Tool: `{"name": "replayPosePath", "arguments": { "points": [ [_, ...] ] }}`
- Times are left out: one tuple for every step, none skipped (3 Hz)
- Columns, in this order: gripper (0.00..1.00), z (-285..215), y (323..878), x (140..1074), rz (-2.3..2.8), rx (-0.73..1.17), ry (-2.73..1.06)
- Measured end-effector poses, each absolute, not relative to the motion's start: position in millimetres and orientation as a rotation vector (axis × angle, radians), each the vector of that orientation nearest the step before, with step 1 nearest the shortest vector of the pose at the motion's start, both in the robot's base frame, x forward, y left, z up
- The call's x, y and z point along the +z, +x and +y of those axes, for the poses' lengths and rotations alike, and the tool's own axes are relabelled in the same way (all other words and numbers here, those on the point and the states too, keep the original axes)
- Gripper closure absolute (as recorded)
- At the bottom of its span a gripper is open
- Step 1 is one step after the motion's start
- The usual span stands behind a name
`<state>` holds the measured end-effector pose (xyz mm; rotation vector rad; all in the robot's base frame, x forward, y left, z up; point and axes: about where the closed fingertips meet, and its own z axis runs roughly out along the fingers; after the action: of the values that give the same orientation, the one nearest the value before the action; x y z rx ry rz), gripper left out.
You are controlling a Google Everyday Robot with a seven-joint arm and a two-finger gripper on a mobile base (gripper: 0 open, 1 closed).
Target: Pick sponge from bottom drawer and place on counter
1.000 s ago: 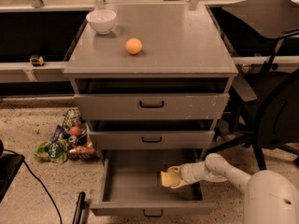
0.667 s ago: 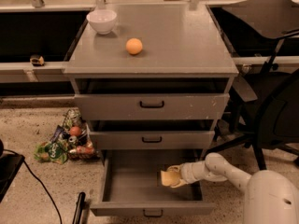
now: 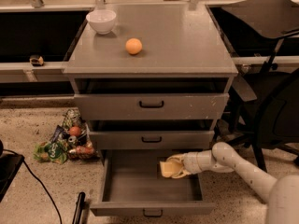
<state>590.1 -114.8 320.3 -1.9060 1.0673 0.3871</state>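
The bottom drawer (image 3: 140,188) of the grey cabinet is pulled open. The pale yellow sponge (image 3: 169,168) is at the drawer's right side, between the fingers of my gripper (image 3: 176,167). My white arm reaches in from the lower right. The gripper is shut on the sponge, which looks squeezed and bent, just above the drawer floor. The counter (image 3: 177,41) on top of the cabinet holds an orange ball (image 3: 133,46) and a white bowl (image 3: 101,21).
The two upper drawers (image 3: 151,107) stand slightly open. A pile of snack bags (image 3: 65,141) lies on the floor at the left. A black chair (image 3: 275,111) stands at the right. A black cable (image 3: 42,190) runs over the floor at the lower left.
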Motion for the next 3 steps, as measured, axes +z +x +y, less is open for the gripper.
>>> {"name": "replayPosePath", "arguments": {
  "points": [
    [1.00, -104.7, 571.1, 405.4, 0.899, 0.298, -1.979],
    [1.00, -87.4, 541.8, 482.5, 0.751, 0.187, -2.071],
    [1.00, -87.3, 542.1, 482.1, 0.751, 0.188, -2.070]
  ]
}}
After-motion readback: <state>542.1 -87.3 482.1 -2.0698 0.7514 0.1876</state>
